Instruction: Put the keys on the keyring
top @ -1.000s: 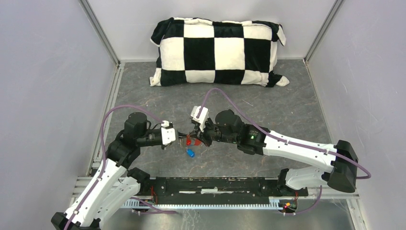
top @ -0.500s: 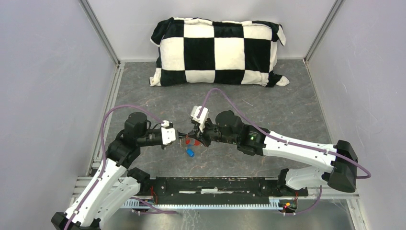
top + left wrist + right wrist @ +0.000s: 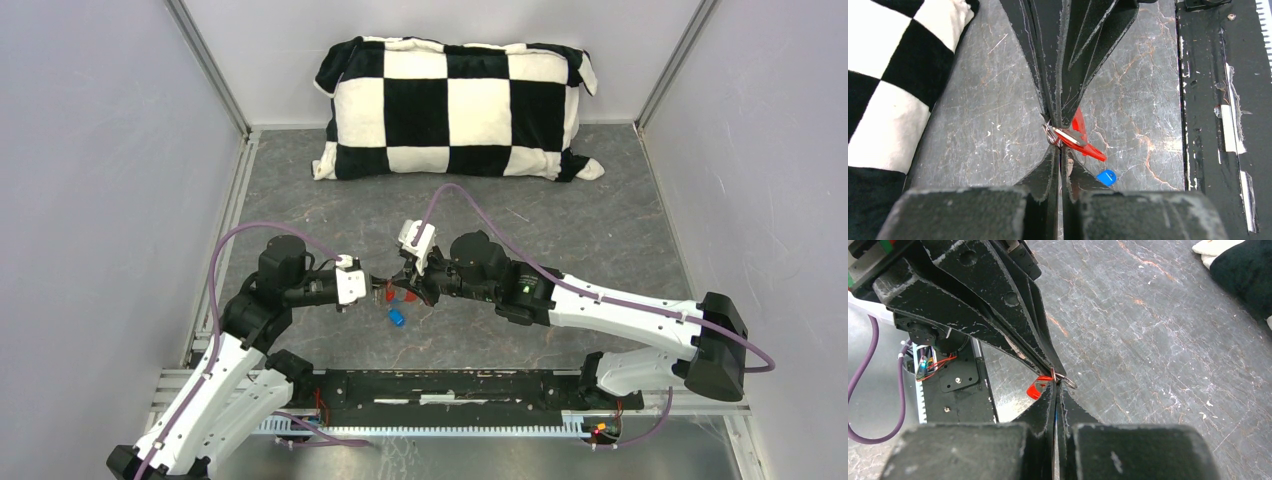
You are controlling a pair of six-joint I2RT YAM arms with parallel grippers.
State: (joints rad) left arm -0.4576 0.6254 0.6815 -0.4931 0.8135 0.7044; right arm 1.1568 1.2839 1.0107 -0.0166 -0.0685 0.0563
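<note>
Both grippers meet tip to tip over the grey floor. My left gripper (image 3: 376,291) is shut, and its tip (image 3: 1060,148) pinches a silver key with a red tag (image 3: 1087,148). My right gripper (image 3: 404,289) is shut, with the small metal keyring (image 3: 1068,382) pinched at its tip (image 3: 1056,386). The keyring (image 3: 1050,135) also shows in the left wrist view, with a second red tag (image 3: 1078,121) hanging from the cluster. A key with a blue tag (image 3: 397,318) hangs from the cluster just below the grippers and also shows in the left wrist view (image 3: 1106,177).
A black-and-white checkered pillow (image 3: 455,105) lies against the back wall. A black rail (image 3: 450,385) runs along the near edge between the arm bases. Grey walls close in the left and right sides.
The red tags between the fingertips have shifted very slightly. Both arms and the blue-tagged key stay where they were.
</note>
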